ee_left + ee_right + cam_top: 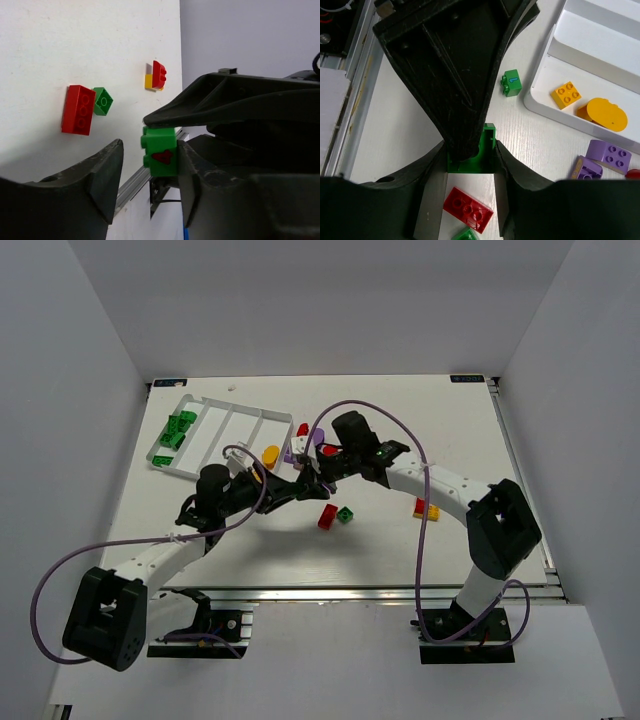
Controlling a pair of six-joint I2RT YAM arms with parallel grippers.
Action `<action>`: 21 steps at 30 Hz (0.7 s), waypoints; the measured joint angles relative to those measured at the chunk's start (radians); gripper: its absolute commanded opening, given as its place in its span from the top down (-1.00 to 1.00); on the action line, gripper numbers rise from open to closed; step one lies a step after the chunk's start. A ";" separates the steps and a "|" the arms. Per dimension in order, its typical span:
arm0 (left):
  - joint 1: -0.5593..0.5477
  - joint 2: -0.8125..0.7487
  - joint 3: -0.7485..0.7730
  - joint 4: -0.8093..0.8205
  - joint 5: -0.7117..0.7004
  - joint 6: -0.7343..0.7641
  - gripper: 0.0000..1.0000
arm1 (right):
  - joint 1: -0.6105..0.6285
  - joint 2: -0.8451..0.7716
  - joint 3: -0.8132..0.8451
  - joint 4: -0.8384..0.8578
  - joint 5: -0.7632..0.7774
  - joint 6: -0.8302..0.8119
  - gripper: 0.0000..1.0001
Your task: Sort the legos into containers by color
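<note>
A green lego hangs in the air between both grippers above the middle of the table. My right gripper is shut on this green lego, one finger on each side. My left gripper straddles the same brick from the other side: one pad touches it, and a clear gap separates the other finger from it. In the top view the left gripper and right gripper meet tip to tip. The white tray of containers at the back left holds several green legos in its leftmost compartment.
A yellow brick and an orange oval lie in the tray's end compartment. Loose on the table are purple bricks, a small green brick, a red brick beside a green one, and a red-on-yellow pair.
</note>
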 measured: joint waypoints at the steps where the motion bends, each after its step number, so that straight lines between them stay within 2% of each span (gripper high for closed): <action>1: -0.002 0.005 0.000 0.006 0.004 -0.005 -0.01 | 0.001 0.000 0.000 -0.001 0.002 0.002 0.75; 4: -0.007 0.010 0.003 0.036 0.016 -0.012 0.29 | 0.002 0.000 0.000 -0.002 0.005 0.008 0.46; 5: -0.007 0.010 0.005 0.042 0.018 -0.014 0.36 | 0.003 0.000 0.000 -0.001 0.005 0.007 0.07; 7: -0.006 0.012 0.008 0.042 0.018 -0.014 0.52 | 0.002 0.000 0.000 0.003 0.006 0.012 -0.23; 8: -0.007 0.014 0.010 0.039 0.016 -0.010 0.58 | 0.003 0.000 0.000 0.005 0.005 0.016 -0.78; 13: -0.007 0.019 0.072 -0.038 -0.003 0.043 0.73 | 0.005 -0.008 -0.003 0.023 0.035 0.016 -0.79; 17: 0.024 0.018 0.200 -0.244 -0.068 0.163 0.80 | 0.003 -0.033 -0.029 0.038 0.097 0.020 -0.79; 21: 0.196 0.027 0.340 -0.480 -0.171 0.288 0.80 | -0.010 -0.057 -0.082 0.042 0.155 0.012 -0.77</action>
